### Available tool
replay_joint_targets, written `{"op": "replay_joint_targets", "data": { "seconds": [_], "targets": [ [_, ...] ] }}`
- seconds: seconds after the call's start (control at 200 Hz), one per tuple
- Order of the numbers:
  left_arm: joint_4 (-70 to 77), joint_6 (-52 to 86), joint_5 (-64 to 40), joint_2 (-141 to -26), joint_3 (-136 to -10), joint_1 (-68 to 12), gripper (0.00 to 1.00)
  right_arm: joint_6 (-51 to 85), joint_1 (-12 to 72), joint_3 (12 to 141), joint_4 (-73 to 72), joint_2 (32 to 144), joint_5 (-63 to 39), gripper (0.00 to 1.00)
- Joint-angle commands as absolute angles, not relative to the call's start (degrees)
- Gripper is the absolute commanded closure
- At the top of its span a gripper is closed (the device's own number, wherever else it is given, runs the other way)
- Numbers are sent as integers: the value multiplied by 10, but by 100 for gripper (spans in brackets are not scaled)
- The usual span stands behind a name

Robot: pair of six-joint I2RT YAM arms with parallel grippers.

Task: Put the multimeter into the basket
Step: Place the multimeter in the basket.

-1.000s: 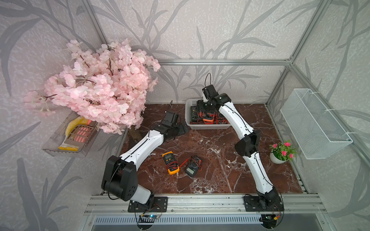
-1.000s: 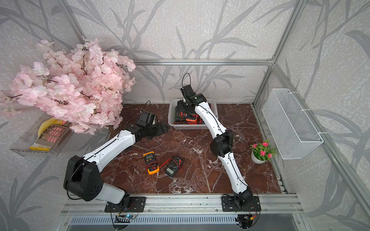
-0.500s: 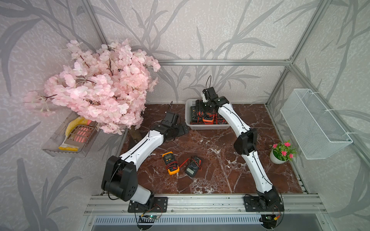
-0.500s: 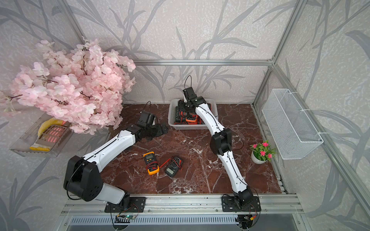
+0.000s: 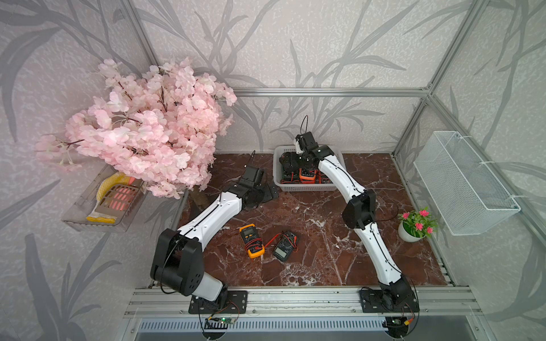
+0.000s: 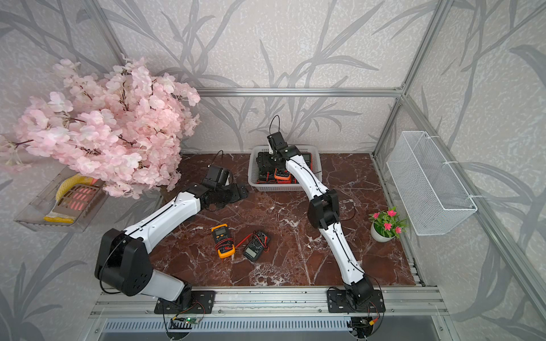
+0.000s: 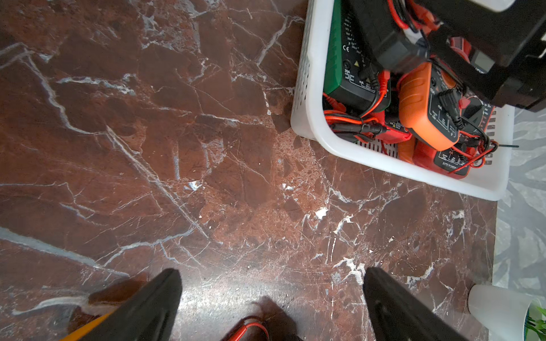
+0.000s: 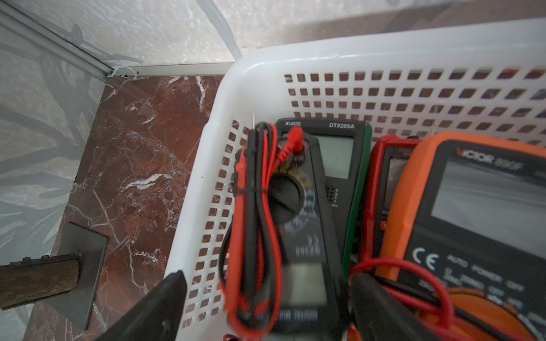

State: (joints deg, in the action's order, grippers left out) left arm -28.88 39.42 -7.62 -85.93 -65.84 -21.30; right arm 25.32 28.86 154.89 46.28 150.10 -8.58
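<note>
Two risks: leads point(image 8: 251, 212) on the black multimeter point(image 8: 301, 212) can snag my right gripper point(image 8: 267, 276) as it lifts, dragging the meter out of the basket point(image 8: 266, 68); stacked on a green meter point(image 8: 336, 156), it may slide. Jaws spread, not gripping, meter between them at the basket's left end. Right arm reaches far, wrist pitched down. My left gripper point(image 7: 271, 271): spread, empty, low over the table point(image 7: 147, 147).

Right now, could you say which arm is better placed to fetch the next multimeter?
Likely left: left gripper, jaws open and empty, hovers nearer the yellow multimeter; the right gripper is over the basket.
</note>
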Motion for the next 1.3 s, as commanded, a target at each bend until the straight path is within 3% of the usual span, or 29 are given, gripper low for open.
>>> {"op": "replay_joint_targets", "data": {
  "seconds": [0.0, 0.44, 0.82, 1.05, 1.295],
  "targets": [
    [-298, 387, -77, -865, -672, -211, 0, 256, 288, 1570, 456, 1501, -82, 6],
    [-294, 365, -76, -853, -665, -211, 0, 269, 288, 1552, 484, 1438, -83, 6],
    [-290, 337, -83, -828, -621, -214, 0, 279, 290, 1432, 498, 1321, -88, 6],
    [-298, 321, -63, -801, -594, -246, 0, 283, 290, 1262, 453, 1213, -101, 6],
    [-314, 314, 0, -763, -565, -335, 0, 308, 290, 1013, 362, 1061, -115, 6]
  ]
}}
